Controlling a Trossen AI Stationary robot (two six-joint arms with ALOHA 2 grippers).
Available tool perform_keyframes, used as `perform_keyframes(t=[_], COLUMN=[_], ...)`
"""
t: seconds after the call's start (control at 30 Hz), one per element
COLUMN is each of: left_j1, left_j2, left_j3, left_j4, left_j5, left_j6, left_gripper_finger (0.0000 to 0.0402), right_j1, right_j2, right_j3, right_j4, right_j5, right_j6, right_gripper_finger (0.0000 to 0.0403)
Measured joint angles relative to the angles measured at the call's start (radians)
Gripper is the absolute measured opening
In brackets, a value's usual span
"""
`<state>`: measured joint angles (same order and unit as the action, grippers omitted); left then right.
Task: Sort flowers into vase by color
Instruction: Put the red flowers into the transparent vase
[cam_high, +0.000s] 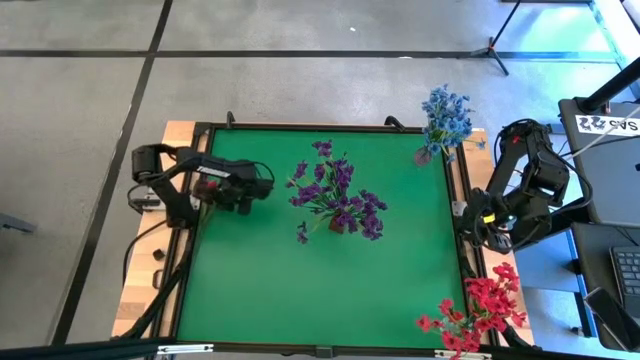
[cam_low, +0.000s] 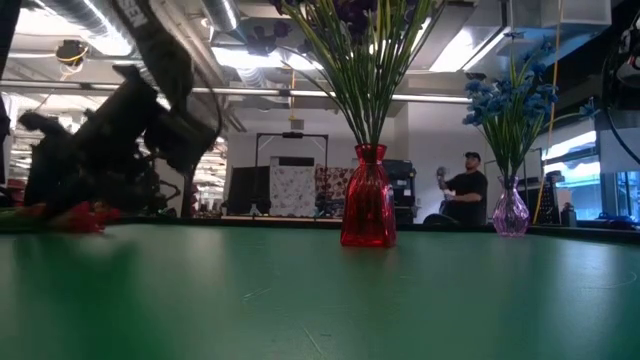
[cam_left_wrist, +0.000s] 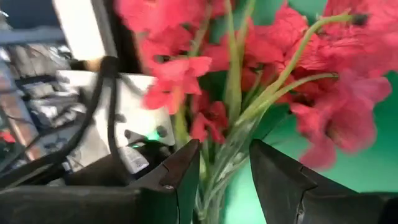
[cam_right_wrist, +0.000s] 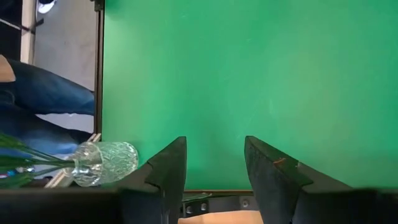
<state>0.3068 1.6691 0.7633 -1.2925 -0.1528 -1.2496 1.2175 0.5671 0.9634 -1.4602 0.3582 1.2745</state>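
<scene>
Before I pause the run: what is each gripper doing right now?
Left gripper: open, fingers either side of the red flowers' stems, not clamped.
Right gripper: open, holding nothing, waiting at the table's right edge.

Purple flowers (cam_high: 338, 198): stood upright in a red glass vase (cam_low: 368, 210) near the middle of the green table, stems fanned out above its neck.
Blue flowers (cam_high: 446, 118): stood in a pale purple vase (cam_low: 510, 212) at the table's far right corner.
Red flowers (cam_high: 480, 308): clustered at the near right corner, blossoms spread beyond the table edge; their thin green stems (cam_left_wrist: 233, 93) ran down into a clear vase.
</scene>
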Motion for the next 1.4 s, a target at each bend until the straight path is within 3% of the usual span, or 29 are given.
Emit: perform_keyframes(t=[0.13,0.33,0.57,0.77,1.0,1.1,1.17,1.3,1.4], left_j1=[0.05,0.077,0.035,-0.128,-0.489,-0.648,-0.754,-0.934,-1.015], left_j2=[-0.001,-0.003,-0.016,-0.094,-0.182,-0.197,-0.198,-0.198,-0.198], left_j3=[-0.056,-0.069,0.006,0.115,0.327,0.432,0.508,0.635,0.704], left_j4=[0.108,0.126,0.116,0.103,0.091,0.093,0.102,0.185,0.265], left_j5=[0.047,0.04,-0.073,-0.076,-0.099,-0.196,-0.317,-0.611,-0.779], left_j6=[0.065,0.109,0.092,0.002,-0.271,-0.383,-0.417,-0.406,-0.306], left_gripper_finger=[0.0133,0.0125,0.0017,0.0011,0.0003,0.0003,0.0003,0.0003,0.0003], right_j1=[0.0,0.0,0.0,0.0,0.0,0.0,0.0,0.0,0.0], right_j2=[0.0,0.0,0.0,0.0,0.0,0.0,0.0,-0.004,-0.006], right_j3=[0.0,0.0,0.0,0.0,0.0,0.0,0.0,0.021,0.095], right_j4=[0.001,0.001,-0.03,-0.035,-0.031,-0.027,-0.025,-0.035,-0.067], right_j5=[-0.001,-0.002,-0.002,-0.002,-0.01,-0.002,-0.001,-0.01,0.043], right_j6=[0.043,0.088,0.084,0.083,0.087,0.136,0.168,0.138,0.119], right_gripper_finger=[0.0163,0.0163,0.0163,0.0163,0.0163,0.0163,0.0163,0.0163,0.0163])
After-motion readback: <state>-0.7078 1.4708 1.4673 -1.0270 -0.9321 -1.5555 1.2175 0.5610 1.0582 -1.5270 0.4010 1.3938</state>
